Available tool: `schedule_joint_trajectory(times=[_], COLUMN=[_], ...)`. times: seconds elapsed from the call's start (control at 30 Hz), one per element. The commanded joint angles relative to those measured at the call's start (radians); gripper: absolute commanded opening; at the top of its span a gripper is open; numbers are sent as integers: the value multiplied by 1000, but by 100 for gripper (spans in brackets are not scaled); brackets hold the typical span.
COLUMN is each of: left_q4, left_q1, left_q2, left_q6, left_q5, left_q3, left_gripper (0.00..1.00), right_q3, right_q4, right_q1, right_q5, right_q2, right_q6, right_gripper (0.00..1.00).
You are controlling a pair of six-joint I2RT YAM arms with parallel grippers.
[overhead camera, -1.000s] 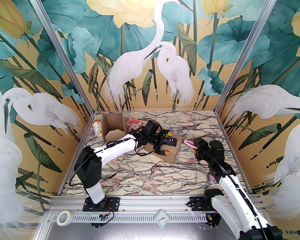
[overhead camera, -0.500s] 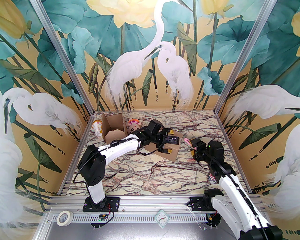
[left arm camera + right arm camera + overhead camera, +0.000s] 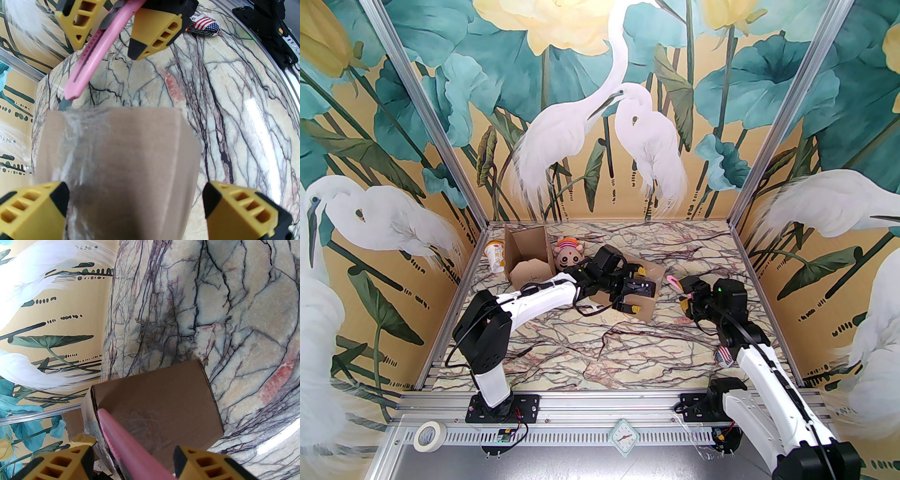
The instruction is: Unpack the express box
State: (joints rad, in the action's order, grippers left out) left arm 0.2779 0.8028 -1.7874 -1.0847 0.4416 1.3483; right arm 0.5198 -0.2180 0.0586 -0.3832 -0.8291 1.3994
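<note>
The left gripper (image 3: 638, 289) stands wide open across the sealed box (image 3: 647, 313), one finger on each side, holding nothing. I judge it is there to pin the box, so that it does not slide when the tape is cut. The box sits near the middle of the table (image 3: 590, 356), a little toward one o'clock. Clear tape runs along its top (image 3: 117, 145) under the left wrist camera. The left arm stretches low and far forward from its base at seven o'clock, with the wrist turned down over the box.

At the box's three o'clock side the right gripper (image 3: 685, 294) is clamped on a pink knife (image 3: 675, 282) and points it at nine o'clock. The grey tip (image 3: 63, 105) seems to meet the taped top edge, though the blur there leaves contact uncertain. The knife is held low and slanted, probably to slip under the tape rather than stab the cardboard. The right arm rises from five o'clock, its elbow bent and its wrist tipped toward the box
</note>
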Motion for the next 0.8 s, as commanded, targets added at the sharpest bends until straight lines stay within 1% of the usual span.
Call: schedule_joint_trajectory(times=[0.0,0.2,0.47,0.67,0.7,0.77], left_q4=[-26,-48,-81,-100,-101,-112], left_q1=[1,1,1,6,6,6], left_q2=[32,55,80,85,85,89], left_q6=[20,47,91,106,109,113], left_q5=[25,24,19,8,6,3], left_q3=[-27,-57,-95,-101,-103,-110], left_gripper=[99,99,99,99,99,99], right_q3=[-13,-27,-20,-15,-15,-16], right_q4=[19,42,118,214,224,255], right_q1=[-6,-9,-14,-14,-14,-16], right_q5=[67,146,188,187,188,184], right_q2=[17,15,-50,-106,-111,-122], right_q6=[17,30,34,15,13,3], right_gripper=[0,0,0,10,13,24])
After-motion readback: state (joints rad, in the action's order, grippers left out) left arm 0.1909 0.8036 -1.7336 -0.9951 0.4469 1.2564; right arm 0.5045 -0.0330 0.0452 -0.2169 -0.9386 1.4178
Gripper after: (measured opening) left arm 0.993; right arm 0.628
